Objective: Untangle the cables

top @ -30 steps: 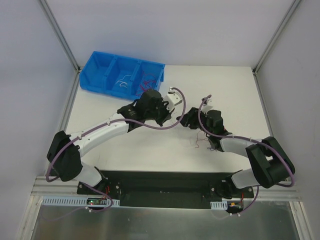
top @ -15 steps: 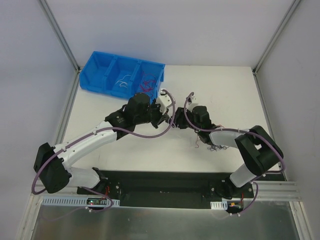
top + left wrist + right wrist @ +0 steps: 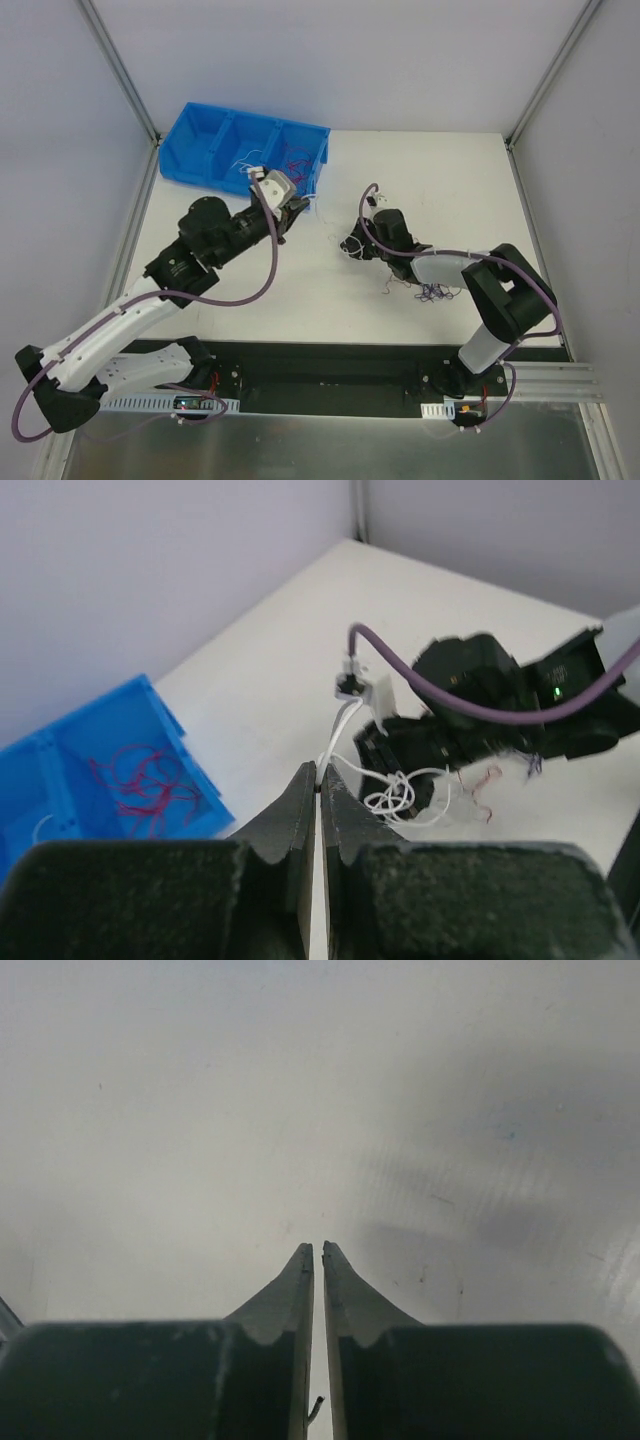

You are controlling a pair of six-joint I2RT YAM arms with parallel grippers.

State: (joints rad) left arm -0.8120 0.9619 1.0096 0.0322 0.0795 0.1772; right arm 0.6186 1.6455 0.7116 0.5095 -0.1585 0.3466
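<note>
Left gripper [image 3: 320,770] is pressed together on a white wire [image 3: 331,738]. The wire leaves the tips toward 1 o'clock and ends in loose curls [image 3: 398,796] hanging close by the other arm's hand. That right gripper [image 3: 317,1248] has its fingers nearly touching, with only a hairline slit between them. I cannot tell from its own camera whether the wire sits in that slit, since that view shows little beyond bare table [image 3: 200,1110].

From above, the rest of the bunch [image 3: 432,293], mostly purple with a little red, lies on the table at about 4 o'clock from the right gripper. My left gripper hangs by the blue bin [image 3: 196,140], which sits at the table's 11 o'clock corner.

My worry is the strand between the two hands. If the right one does pinch it and I draw the left on toward the bin, so thin a wire could stretch or slip out of either grip. If the curls are caught on the bunch, the whole lot may drag along. The bin's nearest pocket holds red wires [image 3: 140,785], so I judge that dropping white there would missort it.

Only the left wrist view shows the white strand clearly, and overhead it is too fine to follow. The overhead view alone places the bunch.
</note>
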